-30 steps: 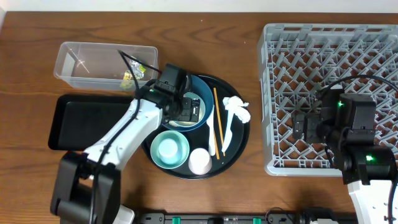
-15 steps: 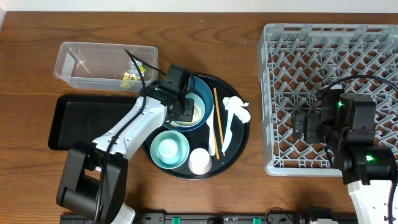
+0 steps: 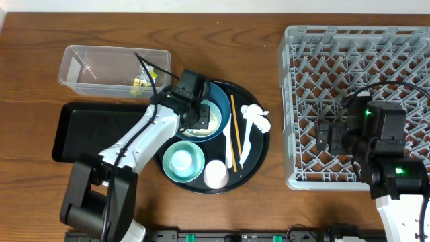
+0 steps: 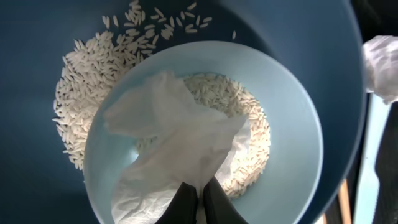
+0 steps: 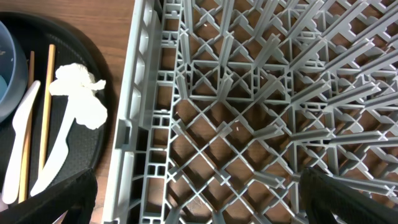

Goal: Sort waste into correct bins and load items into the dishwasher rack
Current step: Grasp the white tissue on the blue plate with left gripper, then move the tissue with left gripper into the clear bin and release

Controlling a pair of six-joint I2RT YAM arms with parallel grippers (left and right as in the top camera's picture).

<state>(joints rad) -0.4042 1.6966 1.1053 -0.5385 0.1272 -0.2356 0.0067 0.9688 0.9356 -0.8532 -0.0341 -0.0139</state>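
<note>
In the left wrist view my left gripper is shut on a corner of a white paper napkin. The napkin lies in a small pale bowl with rice under it. That bowl sits inside the big dark-blue bowl, which holds loose rice grains. Overhead, the left gripper is down inside the dark-blue bowl. A second crumpled napkin lies on the round tray. My right gripper hangs open over the dishwasher rack, nothing between its fingers.
The round black tray also carries a mint-green bowl, a pale cup, wooden chopsticks and white cutlery. A clear tub holds a small wrapper. A shallow black tray lies in front of it.
My left gripper has closed, pinching the napkin in the small bowl, after shifting slightly toward the tub. The right arm has not moved.
</note>
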